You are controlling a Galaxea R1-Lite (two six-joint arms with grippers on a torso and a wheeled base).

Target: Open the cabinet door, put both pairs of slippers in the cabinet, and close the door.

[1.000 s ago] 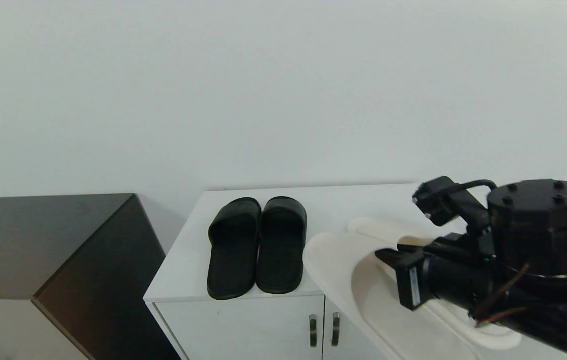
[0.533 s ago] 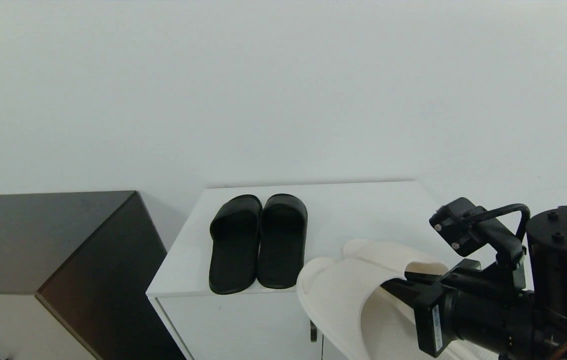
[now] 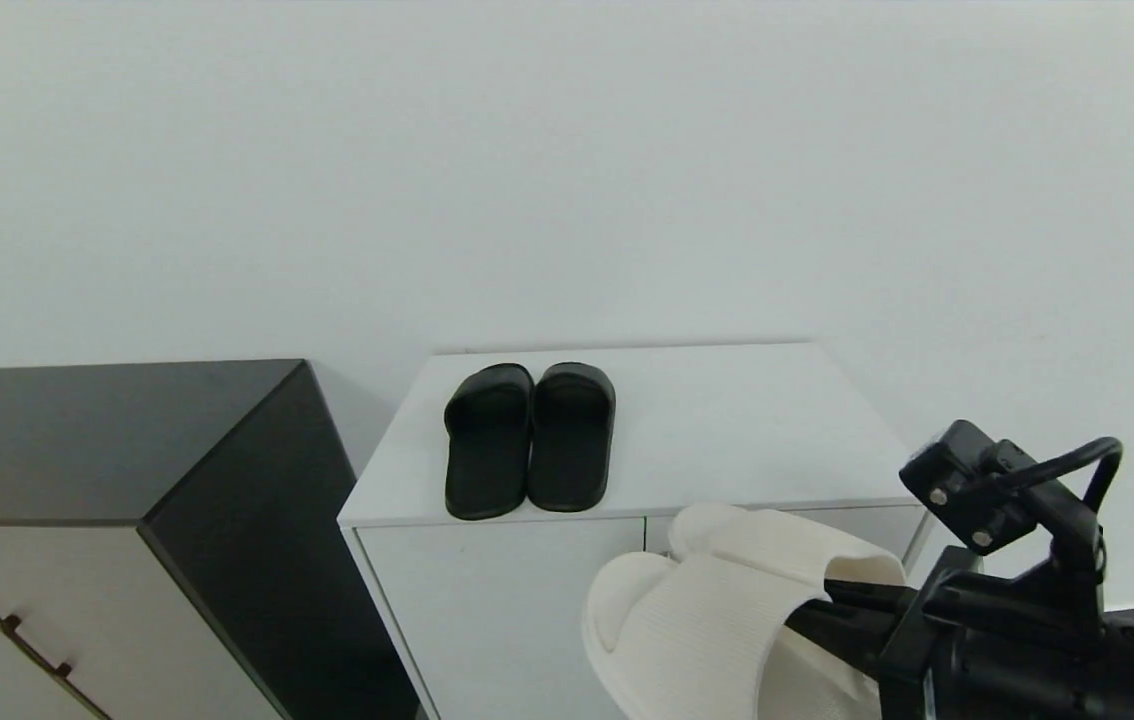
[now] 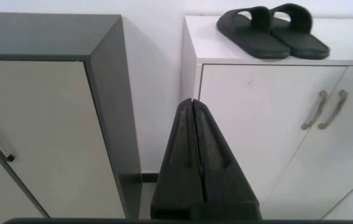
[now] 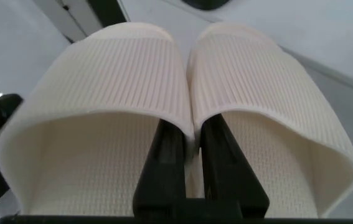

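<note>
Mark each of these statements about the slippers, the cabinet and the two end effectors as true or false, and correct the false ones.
1. The black slippers lie side by side on top of the white cabinet. True.
2. The cabinet's doors stand open. False: both doors are shut, with their handles side by side.
3. The right end effector holds the white slippers. True: its fingers reach under both straps and pinch the pair together in front of the cabinet.
4. The left end effector holds one black slipper. False: it is shut and empty, low in front of the cabinet.
</note>
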